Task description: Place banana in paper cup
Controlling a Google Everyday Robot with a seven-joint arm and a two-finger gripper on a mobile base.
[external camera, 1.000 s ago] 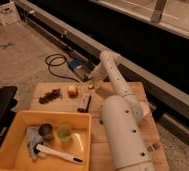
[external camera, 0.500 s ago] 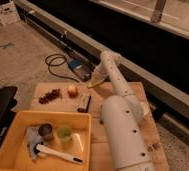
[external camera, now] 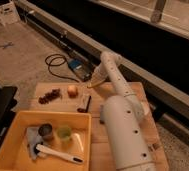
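Note:
My white arm (external camera: pixel 123 125) reaches from the lower right across the wooden table (external camera: pixel 103 95) to its far edge. The gripper (external camera: pixel 90 84) is at the arm's end, above the table's back edge, just right of a round reddish-yellow apple (external camera: pixel 72 90). A small yellowish bit shows at the gripper's tip; I cannot tell what it is. No banana shows plainly. The paper cup is hidden or out of view; a pale patch (external camera: pixel 146 108) shows right of the arm, and I cannot tell what it is.
A yellow bin (external camera: pixel 8 145) at the front left holds a dark can (external camera: pixel 46 131), a green cup (external camera: pixel 64 132), a blue cloth (external camera: pixel 32 137) and a white utensil (external camera: pixel 58 153). Dark red grapes (external camera: pixel 49 95) and a dark object (external camera: pixel 84 103) lie on the table. A cable (external camera: pixel 55 62) lies on the floor.

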